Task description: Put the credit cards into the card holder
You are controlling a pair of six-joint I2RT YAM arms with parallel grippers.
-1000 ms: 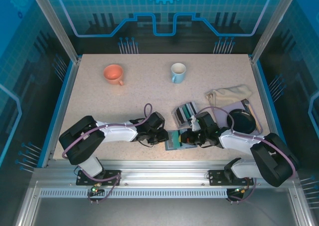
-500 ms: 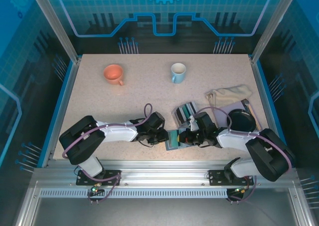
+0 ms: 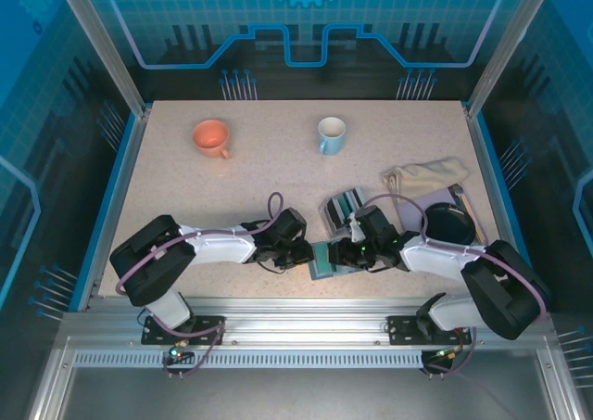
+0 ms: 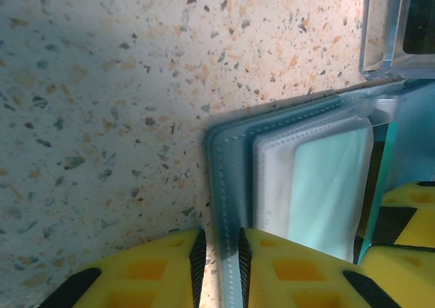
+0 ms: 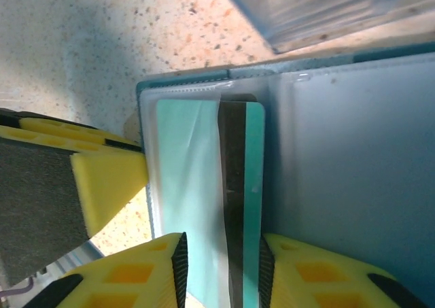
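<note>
Left hand (image 4: 221,257) clamped on left edge of card holder (image 4: 231,158), flat on tabletop (image 4: 102,117). Right hand (image 5: 222,257) parted, fingers straddling teal dark-striped credit card (image 5: 241,185) in holder pocket.

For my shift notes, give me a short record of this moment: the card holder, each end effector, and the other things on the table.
card holder: lying open at the near edge of the table
left end effector: shut on the holder's edge
right end effector: jaws apart above a card
card: teal with dark stripe, partly in a clear pocket
grey rack: holds more cards, just behind the holder
mugs: orange mug and light blue mug, far side
</note>
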